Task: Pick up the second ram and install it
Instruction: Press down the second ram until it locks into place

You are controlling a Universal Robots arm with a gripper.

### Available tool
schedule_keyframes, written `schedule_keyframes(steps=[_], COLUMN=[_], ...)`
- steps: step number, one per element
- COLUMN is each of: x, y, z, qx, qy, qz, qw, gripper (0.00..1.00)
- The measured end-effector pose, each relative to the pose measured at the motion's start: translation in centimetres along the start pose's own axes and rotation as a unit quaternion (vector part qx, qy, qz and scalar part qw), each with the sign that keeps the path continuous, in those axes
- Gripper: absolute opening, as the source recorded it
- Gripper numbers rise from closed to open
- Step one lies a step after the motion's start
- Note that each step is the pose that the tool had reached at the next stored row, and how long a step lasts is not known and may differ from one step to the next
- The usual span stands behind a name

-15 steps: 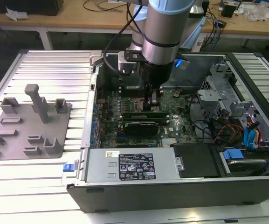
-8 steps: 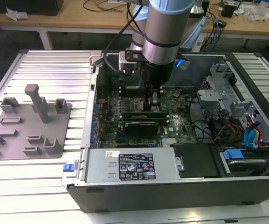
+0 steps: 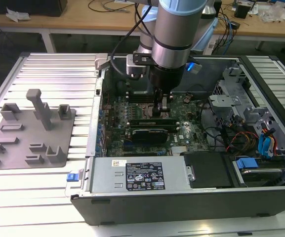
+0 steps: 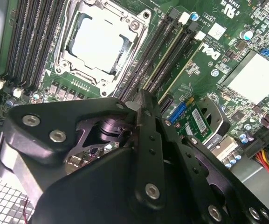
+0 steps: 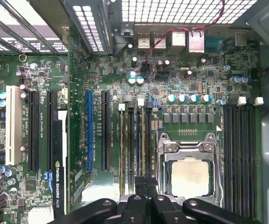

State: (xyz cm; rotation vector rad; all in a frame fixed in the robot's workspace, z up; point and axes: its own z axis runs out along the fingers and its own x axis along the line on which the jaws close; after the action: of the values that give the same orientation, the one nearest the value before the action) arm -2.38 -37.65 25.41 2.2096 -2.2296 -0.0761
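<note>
Open computer case (image 3: 261,94) w/ green board (image 5: 171,70): we see our pincer (image 3: 162,104) down over the memory slots (image 5: 133,144), next to the chip socket (image 5: 190,172). It's shut; can't tell if it's holding anything.

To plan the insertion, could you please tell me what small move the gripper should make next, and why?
Probably a short, straight push down: the gripper hangs directly over the memory slots beside the CPU socket. Whether a stick sits beneath is hidden.

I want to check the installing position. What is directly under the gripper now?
Under the gripper lie the memory slots beside the CPU socket on the motherboard. The gripper's black linkage covers the near slot ends, so a seated stick cannot be confirmed.
</note>
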Motion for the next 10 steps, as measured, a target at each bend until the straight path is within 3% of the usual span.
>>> schedule_keyframes(steps=[7,10], x=[0.00,-0.01], y=[-0.15,-0.69], z=[0.00,-0.02], qx=[0.0000,0.0000], qy=[0.0000,0.0000], qz=[0.000,0.000], qw=[1.0000,1.0000], gripper=[0.08,0.08])
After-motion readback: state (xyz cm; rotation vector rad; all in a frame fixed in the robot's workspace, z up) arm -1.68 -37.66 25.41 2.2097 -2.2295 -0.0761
